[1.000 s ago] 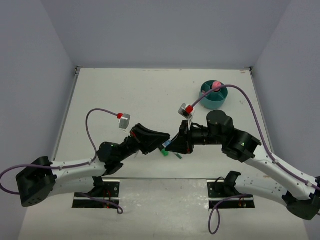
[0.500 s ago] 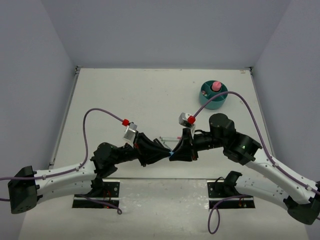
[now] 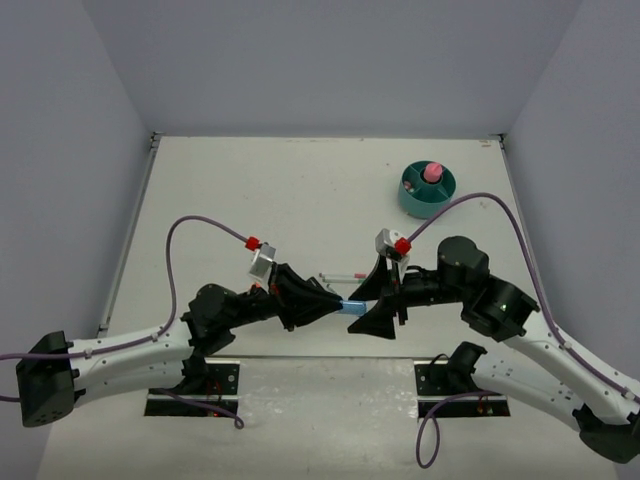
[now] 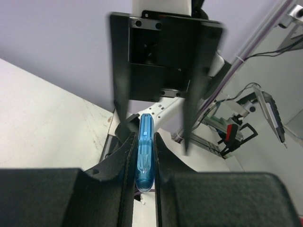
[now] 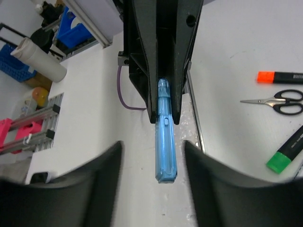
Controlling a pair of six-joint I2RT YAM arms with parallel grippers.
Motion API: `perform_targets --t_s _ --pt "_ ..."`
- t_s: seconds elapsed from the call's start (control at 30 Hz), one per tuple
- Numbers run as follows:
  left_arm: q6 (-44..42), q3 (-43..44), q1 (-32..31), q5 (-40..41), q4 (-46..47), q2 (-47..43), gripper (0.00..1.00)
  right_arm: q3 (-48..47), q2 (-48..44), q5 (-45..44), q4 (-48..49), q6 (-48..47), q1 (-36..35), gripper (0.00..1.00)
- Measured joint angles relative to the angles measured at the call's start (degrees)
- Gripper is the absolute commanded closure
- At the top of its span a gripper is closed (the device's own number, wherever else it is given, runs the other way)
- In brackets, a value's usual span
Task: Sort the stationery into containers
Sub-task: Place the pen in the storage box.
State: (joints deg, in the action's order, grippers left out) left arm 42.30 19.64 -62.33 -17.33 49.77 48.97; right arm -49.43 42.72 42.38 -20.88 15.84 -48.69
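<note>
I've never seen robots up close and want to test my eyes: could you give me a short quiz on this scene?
1. True or false: the right fingers are clamped on the translucent blue plastic pen.
2. What stands in the round teal plastic organizer? A) a stapler B) a pink-capped glue stick C) a ruler
3. Which side's fingers hold the pen?
Key: 1 false, they stand apart beside it; 2 B; 3 the left fingers.
</note>
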Motion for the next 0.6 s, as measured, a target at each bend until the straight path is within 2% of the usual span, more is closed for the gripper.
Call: perform_targets --t_s 0.03,0.17,0.33,0.47,0.53,0.6 --pt "-0.03 0.23 0.0 0.49 -0.49 -0.07 1.0 0.21 -0.27 -0.46 -0.09 0.01 -0.01 0.01" --pt "-1.25 3.01 0.0 3.98 -5.51 0.13 1.0 0.3 -1.96 -8.77 -1.54 1.23 -0.01 0.01" --pt "-4.44 11.7 -0.02 14.84 -18.05 3.42 1.0 -1.2 -7.21 -32.42 -7.81 7.71 0.02 0.01" --pt "-6.5 22.56 2.31 24.28 -28.68 11.31 1.0 -5.31 -11.44 -51.8 -16.04 14.08 0.02 0.01" --pt "-7.21 26.17 5.04 25.49 -31.33 14.49 1.0 -6.68 -13.95 -58.85 -19.31 16.56 0.03 0.01" --pt "-8.78 32.7 8.41 25.55 -33.05 21.6 1.0 -7.31 -16.37 -63.95 -22.12 18.41 0.02 0.01"
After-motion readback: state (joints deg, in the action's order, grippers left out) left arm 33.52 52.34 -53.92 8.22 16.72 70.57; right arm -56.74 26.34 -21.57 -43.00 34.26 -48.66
